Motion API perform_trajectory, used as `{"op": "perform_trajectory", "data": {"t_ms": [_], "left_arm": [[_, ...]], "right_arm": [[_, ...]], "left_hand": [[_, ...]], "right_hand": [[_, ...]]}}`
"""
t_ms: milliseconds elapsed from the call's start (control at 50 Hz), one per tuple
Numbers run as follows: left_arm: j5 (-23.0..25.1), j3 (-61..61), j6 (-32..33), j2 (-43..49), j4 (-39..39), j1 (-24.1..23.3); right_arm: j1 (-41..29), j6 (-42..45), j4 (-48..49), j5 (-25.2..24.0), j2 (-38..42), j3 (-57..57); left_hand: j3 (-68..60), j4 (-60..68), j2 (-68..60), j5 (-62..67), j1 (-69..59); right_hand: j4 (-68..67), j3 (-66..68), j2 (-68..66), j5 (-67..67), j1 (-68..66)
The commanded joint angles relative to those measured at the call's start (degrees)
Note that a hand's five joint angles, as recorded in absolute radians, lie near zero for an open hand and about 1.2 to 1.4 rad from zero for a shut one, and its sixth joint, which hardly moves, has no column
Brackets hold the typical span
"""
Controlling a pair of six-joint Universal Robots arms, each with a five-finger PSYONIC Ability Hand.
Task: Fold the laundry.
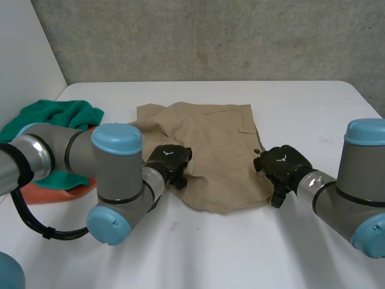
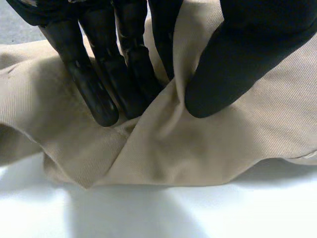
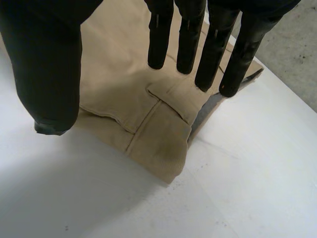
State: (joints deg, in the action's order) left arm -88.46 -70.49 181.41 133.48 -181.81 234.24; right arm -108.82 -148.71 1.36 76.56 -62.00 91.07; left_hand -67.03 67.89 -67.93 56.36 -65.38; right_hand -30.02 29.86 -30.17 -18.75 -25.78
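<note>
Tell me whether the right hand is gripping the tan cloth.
No: the right hand holds its fingers straight over the cloth, thumb apart, pinching nothing.

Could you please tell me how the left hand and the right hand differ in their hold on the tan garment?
The left hand pinches a fold of the tan garment between thumb and fingers; the right hand has straight fingers and grips nothing. The left hand is at the garment's near left edge, the right hand at its near right corner. Both are black.
</note>
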Motion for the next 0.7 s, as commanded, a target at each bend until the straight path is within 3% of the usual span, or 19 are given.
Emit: {"op": "perform_trajectory", "data": {"t_ms": [20,100,120,240,340,420,500,580,600,620,700], "left_arm": [[-1.3,-1.5,0.3,-3.4,0.5,-1.0],[-3.6,-3.2,1.2,-7.2,0.7,-0.8],[-4.0,-3.3,1.8,-8.0,0.8,-0.8],[-4.6,-5.4,10.3,-16.4,5.4,-0.3],[-4.6,-6.8,19.1,-22.0,9.3,-0.4],[-4.6,-7.4,25.3,-23.8,9.7,-0.2],[-4.6,-7.6,28.2,-21.4,9.7,0.1],[-4.7,-7.2,28.2,-16.8,9.5,0.2],[-4.8,-6.9,28.1,-14.9,9.3,0.2],[-4.9,-6.9,28.1,-14.1,9.1,0.3],[-5.8,-7.3,27.1,-13.1,8.1,1.0]], "right_arm": [[0.0,0.1,-0.2,-0.1,2.5,-2.2],[0.0,0.8,-0.4,0.1,2.6,-3.1],[0.0,0.7,-0.7,0.2,2.8,-3.5],[0.5,0.4,-1.5,0.2,2.2,-3.7],[0.7,0.1,-3.9,-0.3,0.8,-3.5],[0.5,0.1,-5.1,-0.4,-0.4,-3.5],[0.3,0.1,-5.2,-0.1,-0.5,-3.4],[0.0,0.1,-5.2,-0.1,-0.4,-2.9],[0.0,0.1,-5.2,-0.1,-0.4,-2.7],[-0.2,0.1,-5.2,-0.1,-0.2,-2.5],[-0.1,0.1,-5.1,-0.1,-0.4,-1.9]], "left_hand": [[-13.0,12.1,-12.1,13.6,-14.6],[-13.0,12.1,-12.1,13.6,-14.6],[-13.0,12.1,-12.1,13.6,-14.6],[-13.0,12.1,-12.1,13.6,-14.6],[-13.0,12.1,-12.1,13.6,-14.6],[-13.0,12.1,-12.1,13.6,-14.6],[-13.0,12.1,-12.1,13.6,-14.6],[4.9,-5.8,5.8,-4.3,3.3],[20.3,-21.2,21.2,-19.7,18.7],[27.5,-28.3,28.4,-26.8,25.8],[33.1,-33.9,34.0,-32.4,31.4]], "right_hand": [[-21.1,21.2,-20.9,-22.3,-25.3],[-37.7,37.9,-37.6,-39.0,-42.0],[-47.6,47.7,-47.4,-48.9,-51.8],[-50.0,50.1,-49.8,-51.2,-54.2],[-13.6,13.8,-13.4,-14.9,-17.8],[-3.8,4.0,-3.7,-5.1,-8.1],[-2.1,2.3,-2.0,-3.4,-6.3],[-2.1,2.3,-2.0,-3.4,-6.3],[-2.3,2.4,-2.1,-3.5,-6.5],[-2.3,2.4,-2.1,-3.5,-6.5],[-2.9,3.1,-2.8,-4.2,-7.2]]}}
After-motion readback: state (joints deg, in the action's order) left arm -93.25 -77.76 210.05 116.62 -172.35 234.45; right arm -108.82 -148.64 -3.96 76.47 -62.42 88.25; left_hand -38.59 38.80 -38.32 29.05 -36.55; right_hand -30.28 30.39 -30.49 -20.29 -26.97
